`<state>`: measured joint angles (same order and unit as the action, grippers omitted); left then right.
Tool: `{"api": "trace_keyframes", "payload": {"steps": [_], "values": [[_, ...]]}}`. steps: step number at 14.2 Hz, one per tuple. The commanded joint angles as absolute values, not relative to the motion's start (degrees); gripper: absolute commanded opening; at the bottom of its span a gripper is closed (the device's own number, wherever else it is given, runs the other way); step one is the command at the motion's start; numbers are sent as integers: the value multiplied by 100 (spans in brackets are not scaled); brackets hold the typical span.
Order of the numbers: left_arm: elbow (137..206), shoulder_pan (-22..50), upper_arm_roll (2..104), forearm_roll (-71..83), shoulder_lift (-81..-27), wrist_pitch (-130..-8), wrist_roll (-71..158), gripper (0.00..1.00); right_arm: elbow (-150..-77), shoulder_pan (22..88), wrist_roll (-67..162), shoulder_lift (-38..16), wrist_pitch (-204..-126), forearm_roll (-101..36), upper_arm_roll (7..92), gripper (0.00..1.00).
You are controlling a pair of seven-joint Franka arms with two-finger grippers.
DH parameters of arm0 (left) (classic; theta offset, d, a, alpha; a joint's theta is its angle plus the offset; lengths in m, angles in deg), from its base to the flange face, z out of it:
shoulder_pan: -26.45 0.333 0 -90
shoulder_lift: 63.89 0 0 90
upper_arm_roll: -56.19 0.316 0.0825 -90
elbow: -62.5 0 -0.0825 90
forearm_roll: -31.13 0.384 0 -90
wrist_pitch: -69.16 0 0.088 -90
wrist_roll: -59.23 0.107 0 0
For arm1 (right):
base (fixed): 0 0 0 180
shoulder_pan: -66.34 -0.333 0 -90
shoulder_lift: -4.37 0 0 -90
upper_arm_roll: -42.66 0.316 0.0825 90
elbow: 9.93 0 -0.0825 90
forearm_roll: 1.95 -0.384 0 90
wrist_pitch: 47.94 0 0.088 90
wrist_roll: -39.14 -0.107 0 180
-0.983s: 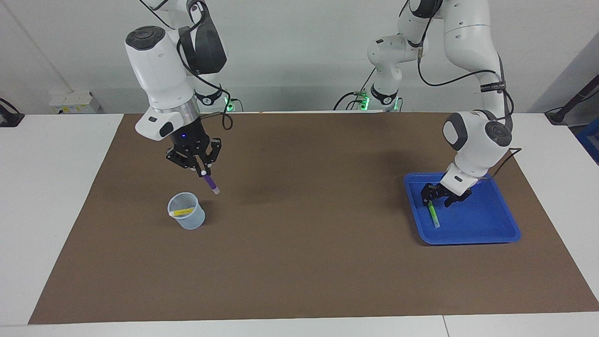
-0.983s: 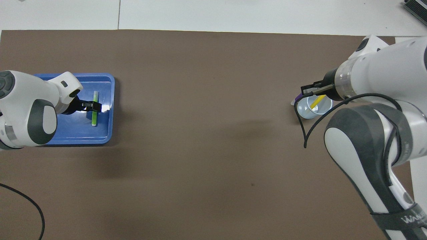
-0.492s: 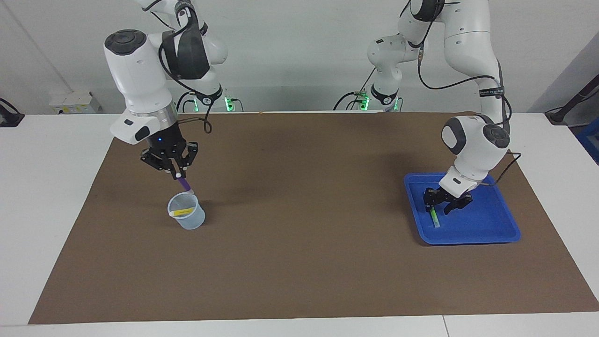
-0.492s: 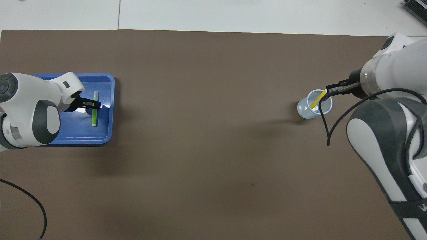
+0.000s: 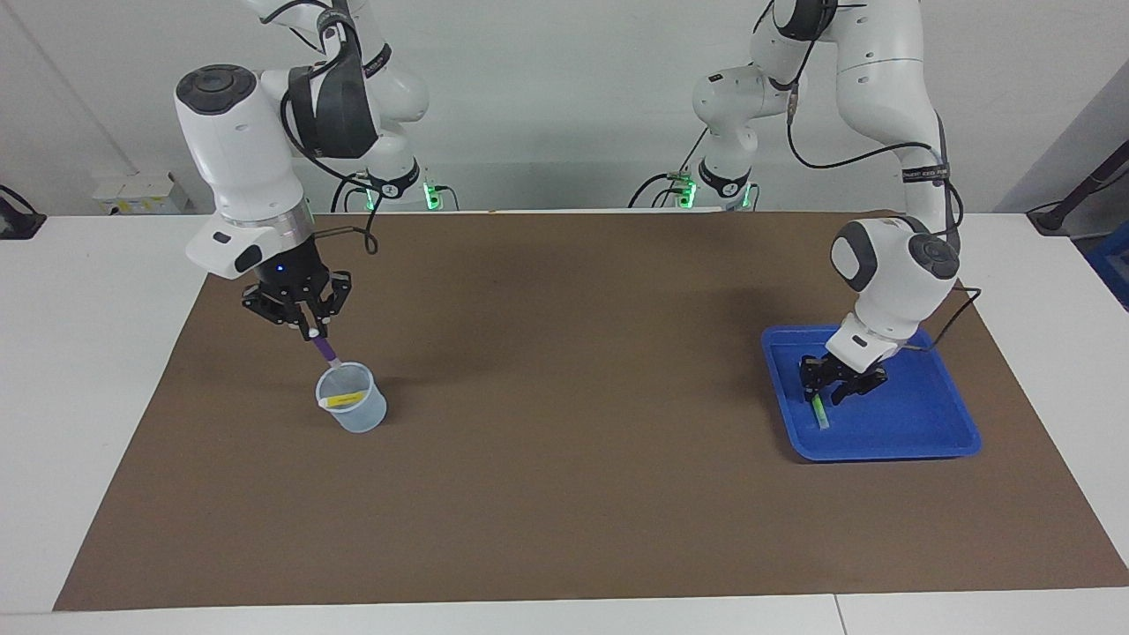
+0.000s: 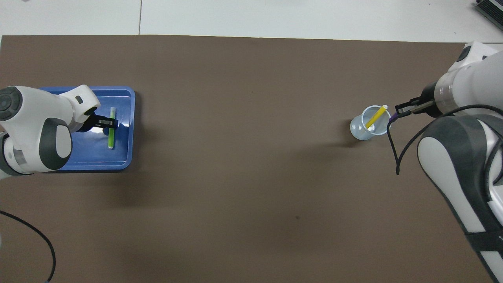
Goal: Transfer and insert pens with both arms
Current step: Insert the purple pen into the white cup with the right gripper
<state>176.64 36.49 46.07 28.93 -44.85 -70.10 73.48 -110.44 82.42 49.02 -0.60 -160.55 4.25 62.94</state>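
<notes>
Facing view, right hand (image 5: 307,330) clenched on purple pen (image 5: 325,349), left hand (image 5: 829,385) straddling green pen (image 5: 819,411), grip unclear

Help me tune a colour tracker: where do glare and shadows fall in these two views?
Overhead view: white glare on the blue tray's floor beside the green pen. Facing view: no glare there; the cup under the purple pen casts a soft shadow on the mat toward the left arm's end.
</notes>
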Motion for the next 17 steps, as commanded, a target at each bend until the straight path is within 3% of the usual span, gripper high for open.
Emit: {"api": "trace_keyframes", "payload": {"steps": [1,3,5,6,11,17], "values": [[17746,3612,4626,2954,-4473,-7129,7137,50,-11276,8436,5188,103,-16166,526,6375,0],[17754,3612,4626,2954,-4473,-7120,7030,37,-11346,8445,5197,130,-16254,500,6375,0],[17754,3612,4626,2954,-4473,-7102,7022,9,-11417,8454,5197,147,-16333,465,6375,0],[17754,3621,4626,2954,-4473,-7085,6969,0,-11469,8454,5188,156,-16360,447,6375,0],[17580,3717,4617,2823,-4508,-6515,6679,0,-11637,8489,5179,138,-16729,421,6384,0],[17228,4121,4617,1542,-4622,-5014,6626,0,-11689,8480,5153,7,-17089,324,6384,0]]}}
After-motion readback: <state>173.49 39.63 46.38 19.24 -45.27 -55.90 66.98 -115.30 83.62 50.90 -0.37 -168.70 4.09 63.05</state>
